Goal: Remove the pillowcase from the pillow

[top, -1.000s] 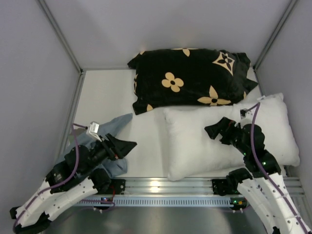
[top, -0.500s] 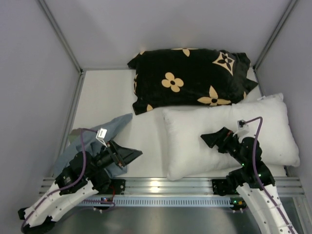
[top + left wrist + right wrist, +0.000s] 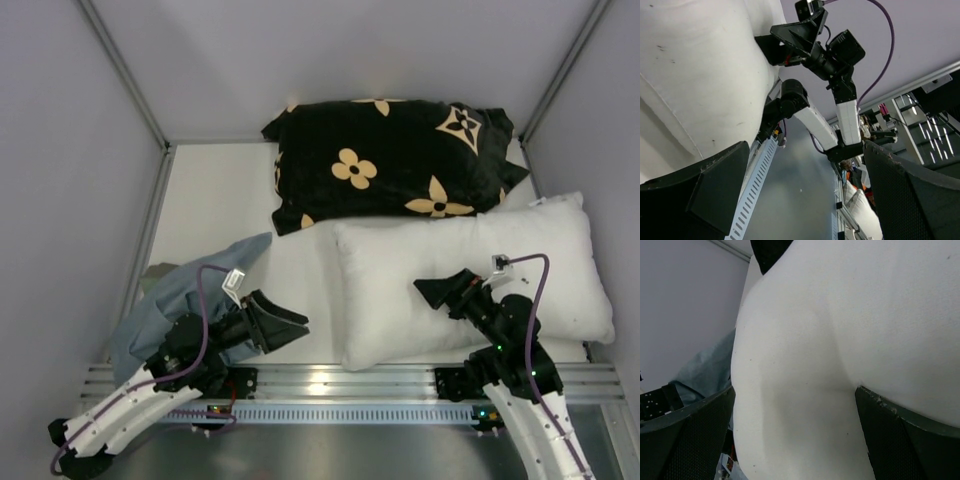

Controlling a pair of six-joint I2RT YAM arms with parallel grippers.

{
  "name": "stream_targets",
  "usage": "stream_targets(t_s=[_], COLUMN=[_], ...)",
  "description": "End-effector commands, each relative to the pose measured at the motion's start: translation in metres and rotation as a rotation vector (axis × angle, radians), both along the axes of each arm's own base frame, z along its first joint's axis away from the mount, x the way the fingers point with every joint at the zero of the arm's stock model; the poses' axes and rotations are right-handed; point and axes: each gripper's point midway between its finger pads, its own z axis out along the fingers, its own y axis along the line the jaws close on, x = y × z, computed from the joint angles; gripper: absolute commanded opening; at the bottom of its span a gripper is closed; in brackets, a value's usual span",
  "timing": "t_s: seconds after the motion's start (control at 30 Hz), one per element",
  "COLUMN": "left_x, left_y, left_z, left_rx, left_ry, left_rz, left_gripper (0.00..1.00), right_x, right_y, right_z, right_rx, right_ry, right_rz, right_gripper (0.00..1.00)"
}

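Fingers (image 3: 695,200) on the left gripper (image 3: 285,325) and right gripper (image 3: 435,290) were spread wide, empty. Pillowcase (image 3: 170,295) lay crumpled near-left, off the pillow (image 3: 400,270) beside it. Looked light and floppy; I'd pinch a loose edge.

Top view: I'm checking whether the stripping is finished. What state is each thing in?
pillowcase: off the pillow, crumpled at the near left
pillow: bare, lying flat
black flowered pillow: covered, lying behind the white one
left gripper: open, empty
right gripper: open, empty, over the pillow
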Motion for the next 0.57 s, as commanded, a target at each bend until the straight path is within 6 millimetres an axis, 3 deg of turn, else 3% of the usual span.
stream_targets(t_s=[0.0,0.23,0.27,0.53], left_x=[-0.021,-0.036,-0.036,-0.053], left_y=[-0.001,0.000,-0.002,0.007], left_z=[0.035,0.035,0.024,0.025], left_rx=[-0.181,-0.318,-0.310,-0.405], left_ry=[-0.131,-0.207,-0.202,-0.256], left_rz=[-0.111,-0.198,-0.202,-0.275], left_gripper=[0.99,0.99,0.99,0.99], right_x=[-0.021,-0.018,-0.018,-0.017], right_y=[0.002,0.003,0.003,0.001], right_z=[-0.045,-0.071,-0.072,-0.074], right_rx=[-0.024,-0.048,-0.050,-0.076], right_ry=[0.119,0.160,0.161,0.145], right_rz=[0.046,0.053,0.050,0.051], right_gripper=[0.99,1.00,0.99,0.99])
